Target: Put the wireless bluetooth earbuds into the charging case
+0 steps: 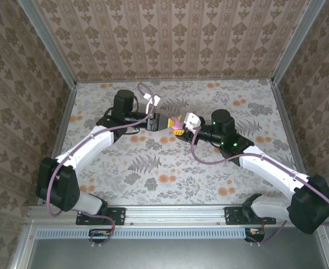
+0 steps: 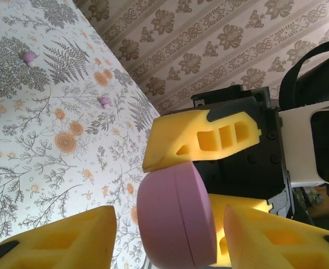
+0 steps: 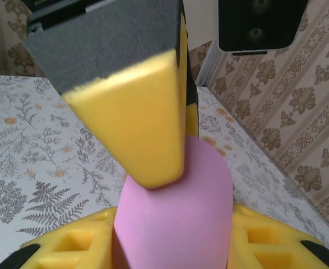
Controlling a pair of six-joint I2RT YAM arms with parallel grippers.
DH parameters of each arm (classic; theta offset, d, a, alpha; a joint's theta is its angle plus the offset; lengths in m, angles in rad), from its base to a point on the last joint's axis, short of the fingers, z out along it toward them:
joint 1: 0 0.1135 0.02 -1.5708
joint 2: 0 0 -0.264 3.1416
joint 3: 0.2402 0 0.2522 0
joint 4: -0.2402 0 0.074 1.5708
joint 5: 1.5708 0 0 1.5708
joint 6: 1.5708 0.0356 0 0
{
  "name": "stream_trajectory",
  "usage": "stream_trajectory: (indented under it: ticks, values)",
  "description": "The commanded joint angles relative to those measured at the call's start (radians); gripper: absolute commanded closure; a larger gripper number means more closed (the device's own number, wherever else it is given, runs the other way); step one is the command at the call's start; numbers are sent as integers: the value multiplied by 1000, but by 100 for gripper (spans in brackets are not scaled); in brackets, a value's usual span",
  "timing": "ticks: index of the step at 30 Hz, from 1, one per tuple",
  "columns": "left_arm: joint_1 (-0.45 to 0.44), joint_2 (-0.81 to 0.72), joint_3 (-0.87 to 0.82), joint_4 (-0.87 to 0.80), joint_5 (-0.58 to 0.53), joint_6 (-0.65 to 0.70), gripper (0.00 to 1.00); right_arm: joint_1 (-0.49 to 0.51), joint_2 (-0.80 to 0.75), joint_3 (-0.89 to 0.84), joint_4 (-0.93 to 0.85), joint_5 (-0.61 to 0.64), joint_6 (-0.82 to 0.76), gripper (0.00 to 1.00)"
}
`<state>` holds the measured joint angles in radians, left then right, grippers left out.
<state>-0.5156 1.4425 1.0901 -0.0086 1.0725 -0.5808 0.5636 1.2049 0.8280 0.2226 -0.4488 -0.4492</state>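
Two grippers meet mid-table. We see the right gripper clamped on the pink charging case, pads on opp. sides, holding it up off the surface, prob. so the other arm can work the lid, which looks closed w/ a seam round it. The left gripper straddles the same case, jaws apart. A sliver of cloth shows betw. one finger and the case, so no grip there. We take the nearer earbud and farther earbud, small pink bits, to be lying loose, well apart from the case. The table has a floral/fern print; the walls have striped damask paper w/ metal corner posts.
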Motion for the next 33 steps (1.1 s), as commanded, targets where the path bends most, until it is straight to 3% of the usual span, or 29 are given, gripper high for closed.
stream_trajectory:
  ticks: [1,8,14,18,33]
  values:
    - [-9,10,33,38,-7,-39,50,2,-11,8,29,2,-28,67]
    - [-9,10,25,85,-20,-106,68,4,-7,20,22,7,-35,65]
    - [-8,7,25,113,-44,-158,82,0,-32,-14,10,55,-50,53]
    - [-8,-2,25,119,-49,-166,83,-19,-52,-40,19,62,-34,49]
    - [-4,-9,4,165,-57,-200,82,-27,-35,-38,101,35,30,50]
